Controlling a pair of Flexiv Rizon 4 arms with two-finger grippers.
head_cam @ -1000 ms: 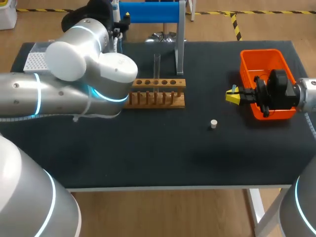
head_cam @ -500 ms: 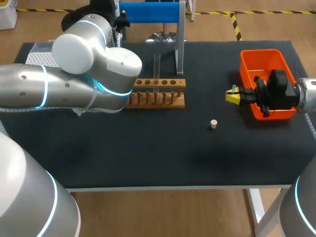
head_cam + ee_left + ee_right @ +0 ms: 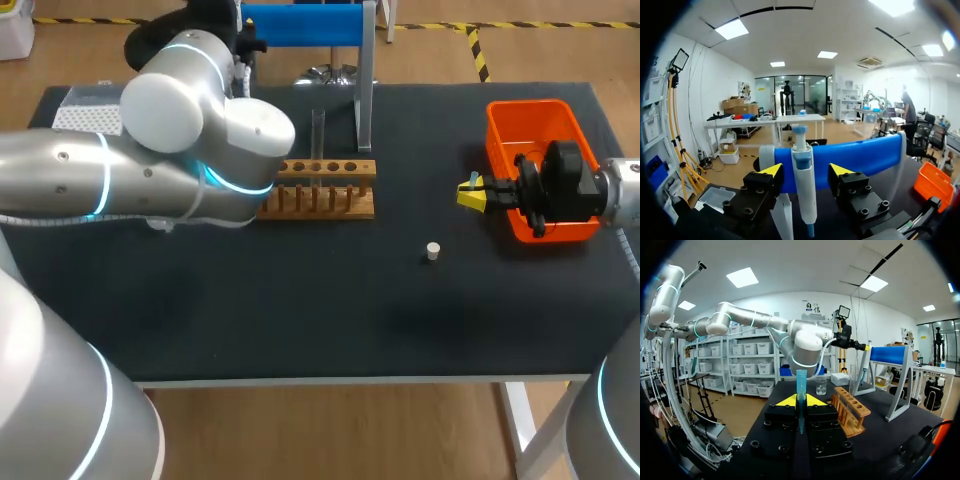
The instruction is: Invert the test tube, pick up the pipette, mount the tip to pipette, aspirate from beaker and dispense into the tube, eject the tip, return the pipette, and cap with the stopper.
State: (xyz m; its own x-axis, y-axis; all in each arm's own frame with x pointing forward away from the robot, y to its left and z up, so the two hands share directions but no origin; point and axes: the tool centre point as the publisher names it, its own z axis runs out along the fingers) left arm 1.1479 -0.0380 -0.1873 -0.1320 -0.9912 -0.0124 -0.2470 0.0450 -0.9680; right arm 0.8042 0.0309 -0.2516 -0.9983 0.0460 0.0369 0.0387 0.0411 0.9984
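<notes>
As the left arm swings further back over the bench [image 3: 300, 300], its pincer [image 3: 805, 170] closes in on either side of the pipette [image 3: 803, 192], which hangs on the blue stand [image 3: 862, 155]. The right pincer [image 3: 799, 400] stays clamped on a slim blue tube [image 3: 801, 382] by the orange bin [image 3: 530, 105].

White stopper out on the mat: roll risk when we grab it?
The stopper seems to stand on a flat end, so a nudge would likely slide or topple it, not roll it; on its side it could roll. It looks small, probably light: an off-centre touch may shove it across the table.
</notes>
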